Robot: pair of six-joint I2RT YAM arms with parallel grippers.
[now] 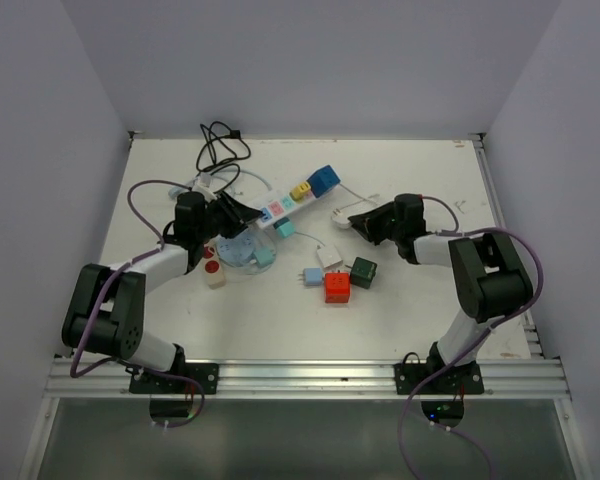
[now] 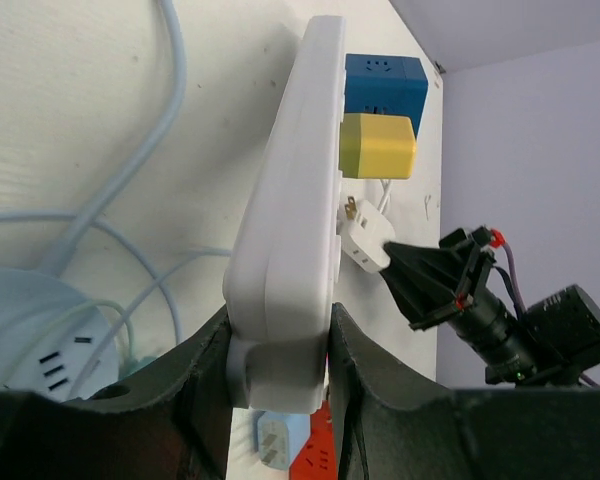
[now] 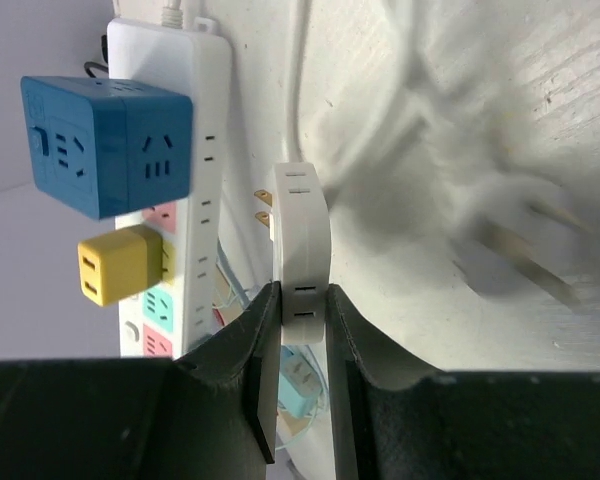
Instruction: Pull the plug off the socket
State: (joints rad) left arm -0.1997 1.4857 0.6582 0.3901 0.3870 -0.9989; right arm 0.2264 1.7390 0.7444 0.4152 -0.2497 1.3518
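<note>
Right pincer [image 3: 300,305] is filling the near view, black fingers [image 3: 235,370] closing on something white. Across the matte surface [image 1: 410,310], left pincer [image 2: 278,345] is squeezing the long glossy power strip [image 2: 290,180] by its rounded end. That flat, smooth plug [image 3: 302,230] is sitting in the right pincer just beside the strip, brass prongs [image 3: 263,207] bare. Slick plastic, thin pinch: any sideways tug could be twisting it loose.

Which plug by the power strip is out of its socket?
The white plug, prongs bare, pinched in the right gripper; the blue cube and yellow plug sit in the power strip.
</note>
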